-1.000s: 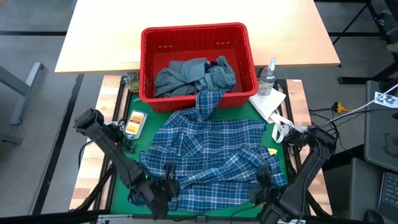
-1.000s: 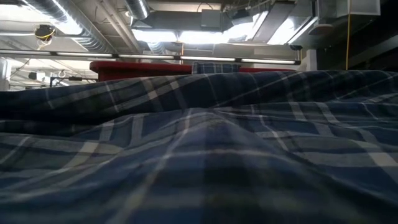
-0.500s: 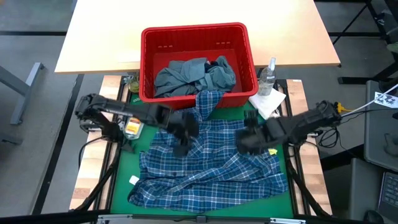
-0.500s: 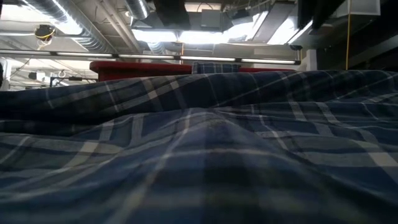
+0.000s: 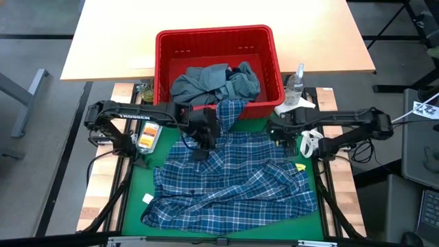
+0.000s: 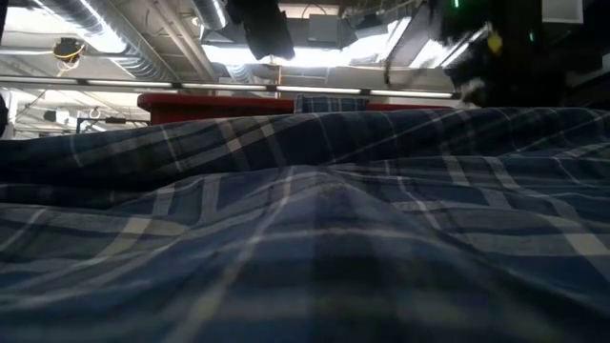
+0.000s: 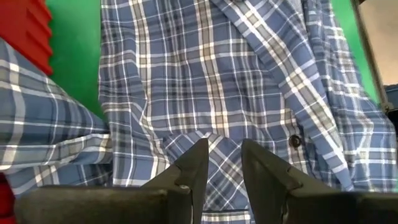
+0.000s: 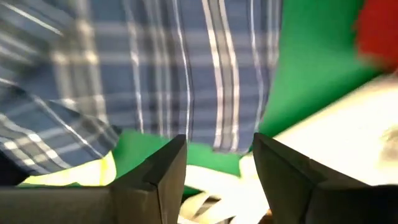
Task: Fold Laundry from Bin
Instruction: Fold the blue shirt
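The blue-white plaid shirt (image 5: 230, 182) lies spread on the green mat (image 5: 136, 182). One part of it (image 5: 230, 111) hangs over the near rim of the red bin (image 5: 214, 33). A grey-blue garment (image 5: 209, 82) and a dark one (image 5: 244, 68) lie inside the bin. My left gripper (image 5: 206, 138) hovers open over the shirt's far part, just in front of the bin (image 7: 221, 163). My right gripper (image 5: 279, 132) hovers open over the shirt's far right edge, pointing down (image 8: 219, 163). Nothing is between either pair of fingers.
A spray bottle (image 5: 296, 81) and a white paper towel (image 5: 298, 113) sit right of the bin. An orange packet (image 5: 147, 135) lies at the mat's left edge. A white object (image 5: 309, 144) and a small yellow bit (image 5: 300, 167) lie at its right. A light wooden table (image 5: 103, 41) stands behind.
Both grippers have left the shirt's near corners and swung up toward the far edge. The left one has stopped in the middle in front of the bin, the right one at the shirt's far right edge. The shirt lies still.
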### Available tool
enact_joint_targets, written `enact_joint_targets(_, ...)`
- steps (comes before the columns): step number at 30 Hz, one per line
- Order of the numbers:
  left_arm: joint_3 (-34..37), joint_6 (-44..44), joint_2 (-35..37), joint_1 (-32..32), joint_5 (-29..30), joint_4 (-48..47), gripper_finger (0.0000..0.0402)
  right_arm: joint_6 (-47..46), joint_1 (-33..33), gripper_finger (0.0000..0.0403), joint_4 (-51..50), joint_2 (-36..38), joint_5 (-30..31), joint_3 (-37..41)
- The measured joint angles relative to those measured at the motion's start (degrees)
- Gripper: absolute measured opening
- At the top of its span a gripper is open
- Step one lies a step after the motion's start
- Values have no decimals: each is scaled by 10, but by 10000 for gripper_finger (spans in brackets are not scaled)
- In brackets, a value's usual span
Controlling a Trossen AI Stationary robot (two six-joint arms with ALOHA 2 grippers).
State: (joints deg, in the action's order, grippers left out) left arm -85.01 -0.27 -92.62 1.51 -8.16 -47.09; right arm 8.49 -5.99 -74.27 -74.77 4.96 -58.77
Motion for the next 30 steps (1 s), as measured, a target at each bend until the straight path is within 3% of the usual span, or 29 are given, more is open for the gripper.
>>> enact_joint_targets(5,0,8,0,-16,5,0,92,-5,-60,186,29,21,-22,79)
enact_joint_targets(11,0,22,0,-35,31,2,91,13,-94,186,30,19,-12,120)
enact_joint_targets(23,0,23,0,-52,64,2,91,7,-98,186,68,19,33,163)
enact_joint_targets(30,0,23,0,-53,64,2,92,-57,-98,186,72,19,-5,179)
